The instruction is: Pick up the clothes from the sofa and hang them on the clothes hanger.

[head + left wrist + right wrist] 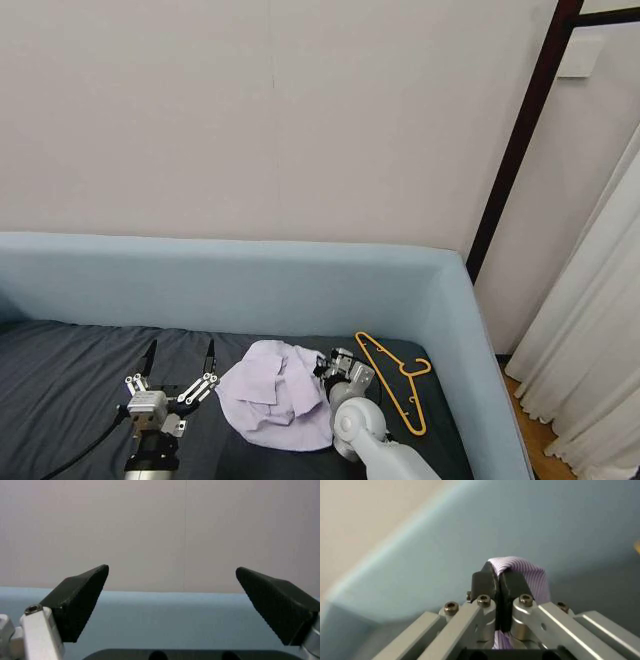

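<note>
Clothes: a lilac garment [272, 395] is lying crumpled on the dark seat of the sofa [300, 285], just beside an orange hanger [395, 385].
Right gripper [497, 578]: is pinching a fold of the lilac garment, its fingers clamping tight on the striped fabric.
Left gripper [182, 348]: is hovering near the garment's other side, fingers spreading wide, holding nothing.

White curtain [590, 350] hangs beside a dark post [518, 150], perhaps a door frame.

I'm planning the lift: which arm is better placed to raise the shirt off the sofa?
Right. The right gripper is shut on a fold of the shirt, while the left gripper hangs open beside it over the sofa, holding nothing.
</note>
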You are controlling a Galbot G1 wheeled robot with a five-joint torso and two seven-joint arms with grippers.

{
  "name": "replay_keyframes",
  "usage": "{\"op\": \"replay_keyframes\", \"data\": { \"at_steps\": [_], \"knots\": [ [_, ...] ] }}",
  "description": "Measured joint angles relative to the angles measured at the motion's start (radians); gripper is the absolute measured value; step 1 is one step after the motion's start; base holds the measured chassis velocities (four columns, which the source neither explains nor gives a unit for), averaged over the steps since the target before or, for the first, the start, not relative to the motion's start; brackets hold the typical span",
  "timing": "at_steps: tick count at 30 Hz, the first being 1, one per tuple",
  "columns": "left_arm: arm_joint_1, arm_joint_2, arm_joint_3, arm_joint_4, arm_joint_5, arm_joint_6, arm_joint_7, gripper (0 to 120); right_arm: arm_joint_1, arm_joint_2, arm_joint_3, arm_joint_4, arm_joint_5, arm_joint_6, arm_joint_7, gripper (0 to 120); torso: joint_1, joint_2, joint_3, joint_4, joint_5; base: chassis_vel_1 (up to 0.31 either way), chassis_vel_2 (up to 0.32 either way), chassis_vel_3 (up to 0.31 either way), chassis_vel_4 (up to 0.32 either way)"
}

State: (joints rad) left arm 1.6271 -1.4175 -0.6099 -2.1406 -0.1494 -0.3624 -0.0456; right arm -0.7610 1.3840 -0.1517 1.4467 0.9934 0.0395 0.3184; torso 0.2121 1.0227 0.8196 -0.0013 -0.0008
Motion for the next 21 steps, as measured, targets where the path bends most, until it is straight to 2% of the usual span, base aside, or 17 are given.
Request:
{"op": "replay_keyframes", "data": {
  "at_steps": [4, 5, 8, 11, 12, 15, 21],
  "knots": [
    [0.005, 0.006, 0.0, -0.008, -0.001, -0.005, -0.002, 100, 0.087, -0.103, -0.02, 0.111, 0.042, 0.113, -0.148, 0, 0.0, 0.0, 0.0, 0.0001, 0.0002, 0.0, 0.0, 0.0, 0.0],
    [0.005, 0.006, 0.0, -0.008, -0.001, -0.005, -0.002, 100, 0.087, -0.103, -0.02, 0.111, 0.042, 0.113, -0.148, 0, 0.0, 0.0, 0.0, 0.0001, 0.0002, 0.0, 0.0, 0.0, 0.0],
    [0.009, 0.015, -0.006, -0.016, -0.003, -0.007, -0.003, 100, 0.17, -0.174, -0.032, 0.12, 0.08, 0.146, -0.2, 0, 0.0, 0.0, 0.0, 0.0, 0.0002, 0.0, 0.0, 0.0, 0.0],
    [0.01, 0.021, -0.011, -0.017, -0.005, -0.008, -0.007, 100, 0.234, -0.213, -0.036, 0.108, 0.101, 0.151, -0.221, 0, 0.0, 0.0, 0.0, -0.0001, 0.0002, 0.0, 0.0, 0.0, 0.0],
    [0.01, 0.03, -0.018, -0.017, -0.011, -0.009, -0.012, 100, 0.325, -0.247, -0.037, 0.093, 0.127, 0.151, -0.236, 0, 0.0, 0.0, 0.0, 0.0, 0.0003, 0.0, 0.0, 0.0, 0.0],
    [0.007, 0.039, -0.027, -0.012, -0.023, -0.009, -0.014, 100, 0.438, -0.274, -0.033, 0.103, 0.155, 0.142, -0.25, 0, 0.0, 0.0, 0.0, 0.0001, 0.0002, 0.0, 0.0, 0.0, 0.0],
    [-0.003, 0.038, -0.022, -0.002, -0.024, -0.01, -0.014, 100, 0.509, -0.304, -0.001, 0.192, 0.204, 0.126, -0.221, 0, 0.0, 0.0, 0.0, 0.0004, -0.0002, 0.0, 0.0, 0.0, 0.0]
  ]
}}
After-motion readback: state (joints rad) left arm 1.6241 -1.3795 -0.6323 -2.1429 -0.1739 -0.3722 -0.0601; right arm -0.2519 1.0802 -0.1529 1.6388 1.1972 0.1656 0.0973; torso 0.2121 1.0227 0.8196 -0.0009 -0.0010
